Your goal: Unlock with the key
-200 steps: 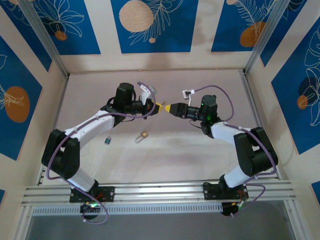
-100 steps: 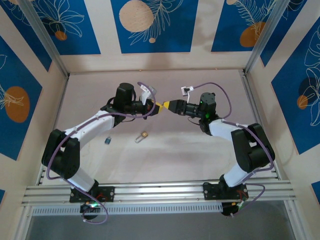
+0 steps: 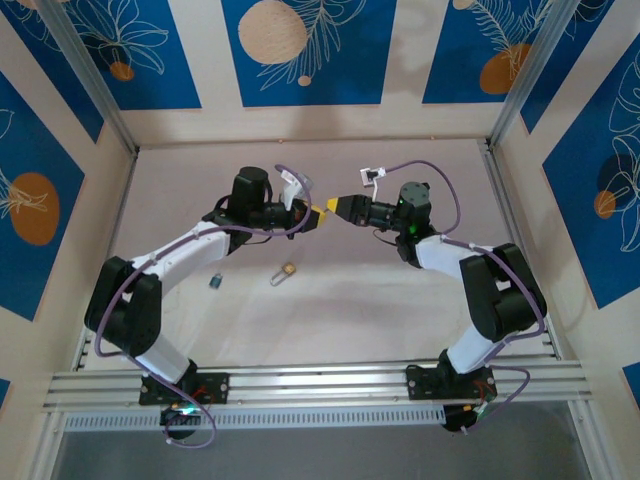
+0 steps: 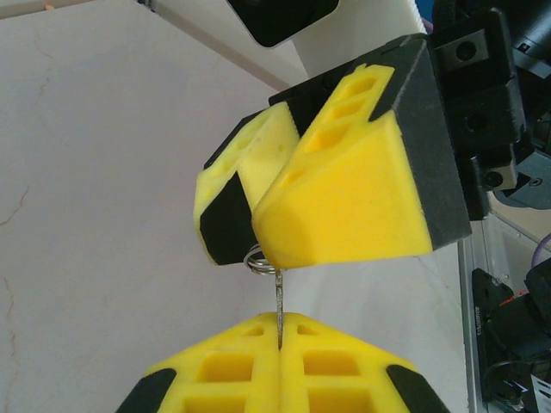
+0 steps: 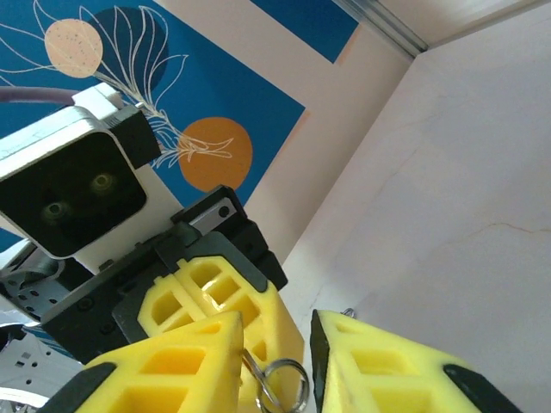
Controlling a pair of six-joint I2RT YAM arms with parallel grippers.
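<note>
Lying on the desk left of centre is the small blue padlock, with the brass padlock near it on the right, both well apart from either tool. Left tool is raised above them, pinched fully together on a thin metal strip so that its wire ring stands free; whether that strip is a key's blade, cannot tell. Right tool faces it, jaws narrowly apart around that ring, gripping nothing yet, likely lined up for a handover.
</note>
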